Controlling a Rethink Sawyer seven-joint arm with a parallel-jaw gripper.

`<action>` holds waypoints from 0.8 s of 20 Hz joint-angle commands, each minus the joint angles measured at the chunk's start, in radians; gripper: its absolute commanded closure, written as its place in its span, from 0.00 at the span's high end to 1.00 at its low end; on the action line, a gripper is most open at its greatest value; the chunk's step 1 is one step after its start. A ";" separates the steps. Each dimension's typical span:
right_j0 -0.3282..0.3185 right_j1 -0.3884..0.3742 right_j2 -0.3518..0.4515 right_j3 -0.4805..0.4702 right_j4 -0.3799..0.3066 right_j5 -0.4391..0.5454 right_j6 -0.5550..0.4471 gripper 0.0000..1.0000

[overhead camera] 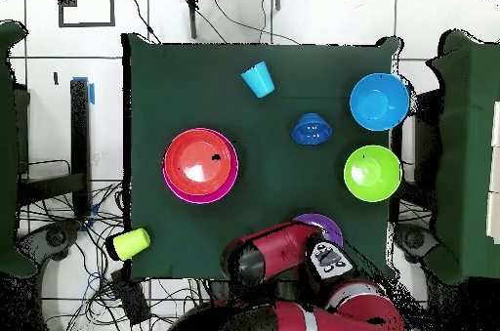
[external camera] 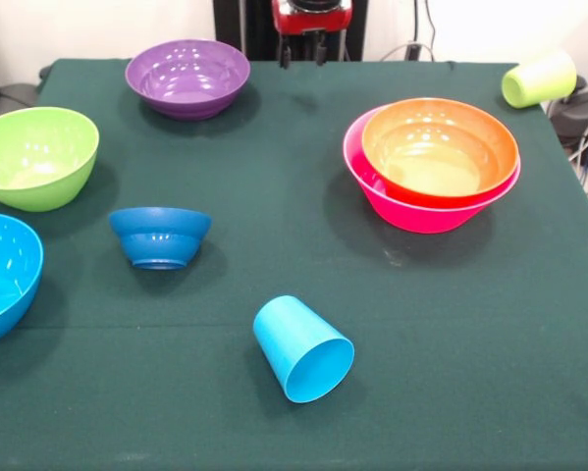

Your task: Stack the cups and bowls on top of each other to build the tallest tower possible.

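Orange bowl [external camera: 441,147] already sits nested in the pink bowl [external camera: 426,211]: your tower is begun, the rest unstacked. Fingers [external camera: 301,51] hang apart and empty, drawn back just beside the purple bowl [external camera: 187,77], your likely next pick. Blue cup [external camera: 301,348] lies tipped far off; nothing blocks the surface [external camera: 274,245] between.

Bright, even light falls from overhead. White glare spots sit on the glossy inner walls of the purple bowl [external camera: 187,77] and orange bowl [external camera: 439,149]. Soft shadows pool on the green tabletop [external camera: 274,216] around the orange bowl's pink base.
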 commanded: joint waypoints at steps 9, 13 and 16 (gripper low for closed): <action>-0.018 -0.064 0.101 -0.032 0.059 0.129 -0.029 1.00; -0.050 -0.048 0.107 -0.046 0.045 0.131 -0.056 1.00; -0.070 -0.038 0.111 -0.050 0.032 0.129 -0.071 1.00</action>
